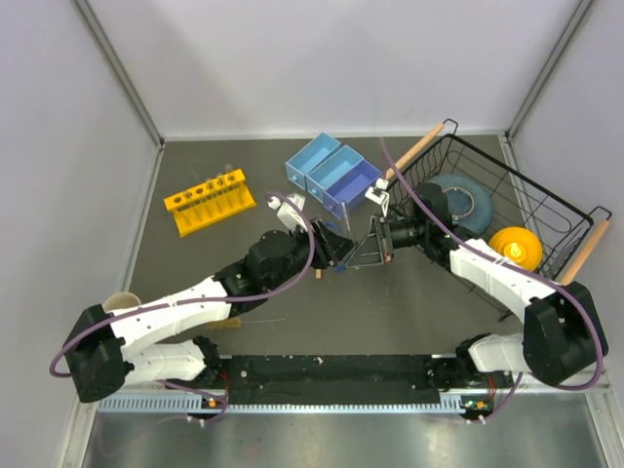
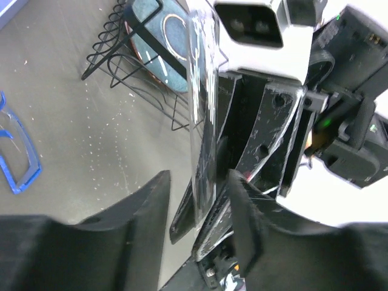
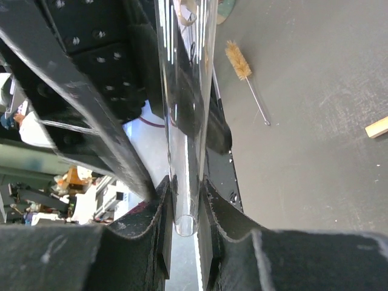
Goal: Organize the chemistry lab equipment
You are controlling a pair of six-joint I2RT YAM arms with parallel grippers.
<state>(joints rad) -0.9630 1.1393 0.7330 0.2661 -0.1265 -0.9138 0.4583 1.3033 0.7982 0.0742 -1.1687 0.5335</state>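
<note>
Top: left gripper and right gripper meet mid-frame, with the basket at upper right. Left wrist: tube upright between the left jaws, which stand apart with a gap on one side; glasses at left edge. Right wrist: right jaws clamp the tube; brush and stick lie upper right on the table.

One thin clear glass tube is off the table, above its middle. It is pinched near its open end between the fingers of the right gripper. Its other part runs between the parted fingers of the left gripper, with a gap on each side. At least two more tubes stand upright in a yellow rack toward the far-left corner. The blue-framed clear safety glasses lie on the table near its middle. The brush, with tan bristles and a thin wire handle, lies flat near the near edge, left of centre. A short pale wooden stick lies flat on the table.
</note>
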